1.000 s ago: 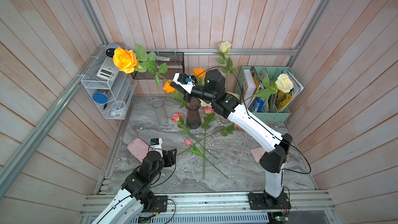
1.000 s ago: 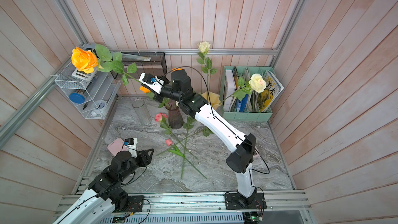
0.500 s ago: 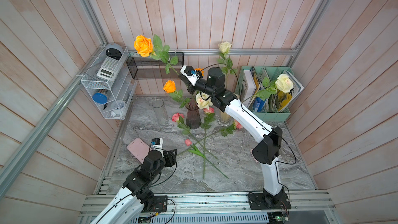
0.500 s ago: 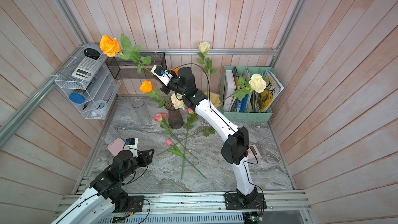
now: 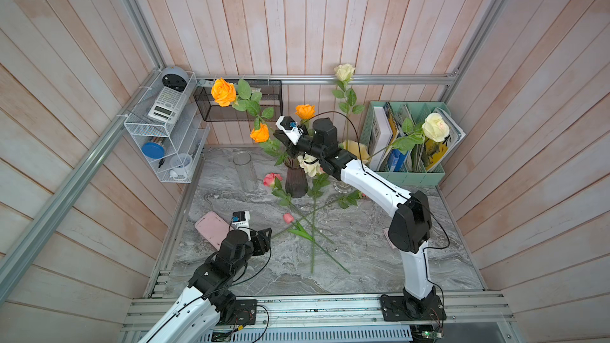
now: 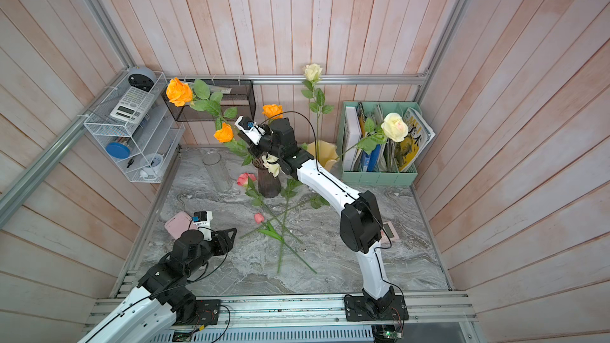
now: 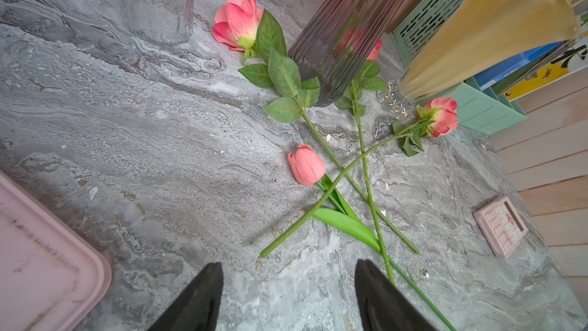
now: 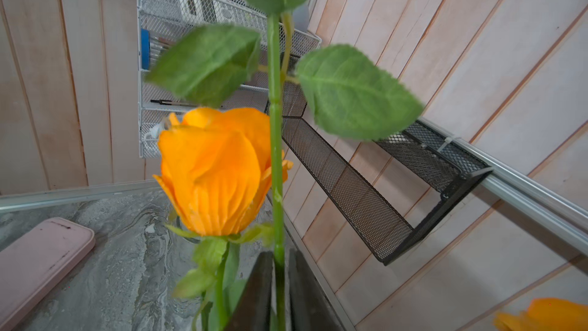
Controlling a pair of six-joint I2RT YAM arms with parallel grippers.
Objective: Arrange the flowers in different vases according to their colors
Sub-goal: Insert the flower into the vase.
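Shows a grey marbled bench [image 5: 363, 252] from above, with the right arm [image 5: 369, 179] stretched to just over the mouth of the dark purple ribbed vase [image 5: 296, 181] at the rear middle. In the right wrist view, shows the right jaws drawn close on either side of one green stem [image 8: 275, 58], a thin sliver of light down one side; cannot tell whether pinching it or only flanking it. Belongs, judging by a top view, to the tallest orange rose [image 5: 223, 91]: long axis straight out through the jaws, up and away, tilted toward the white wire rack [image 5: 158, 127] on the left wall, bloom well clear of the vase, foot hidden beneath the jaws and probably down in the vase neck beside two shorter orange roses [image 5: 305, 111]. Likely calls for a plain release and a withdrawal along that same axis, to avoid dragging leaves. Shows the left jaws wide apart and empty, low over the bench near the cut ends of pink flowers [image 7: 307, 163] lying crossed, well apart from that vase.
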